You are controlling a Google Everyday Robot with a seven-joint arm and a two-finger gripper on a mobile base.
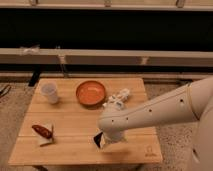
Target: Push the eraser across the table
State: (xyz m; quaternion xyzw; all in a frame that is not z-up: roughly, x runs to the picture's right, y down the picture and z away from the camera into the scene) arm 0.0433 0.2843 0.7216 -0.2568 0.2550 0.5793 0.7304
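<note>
**One gripper low over the table, eraser at its left edge**

My arm [160, 110] reaches in from the right of the view and bends down over the front half of the table [75, 150]. My gripper [106, 142] hovers low over the tabletop, near the front edge and a little right of the middle. The arm's bulk covers it from above, so I cannot tell whether it is open or closed.

The eraser [97, 140] shows only as a small dark wedge sticking out from under the gripper's left side. It lies on the planks; I cannot tell whether it is touching the gripper or not. The rest of it is hidden by my wrist.

Other things stand on the table. The bowl [90, 93], orange, sits toward the back, near the middle. The cup [49, 92], white, stands to its left, apart from it. The dark red item [42, 131] lies on a white square [46, 141] at the front left, well apart from the eraser. The logo [150, 150] marks the front right corner, to the right of my gripper.
</note>
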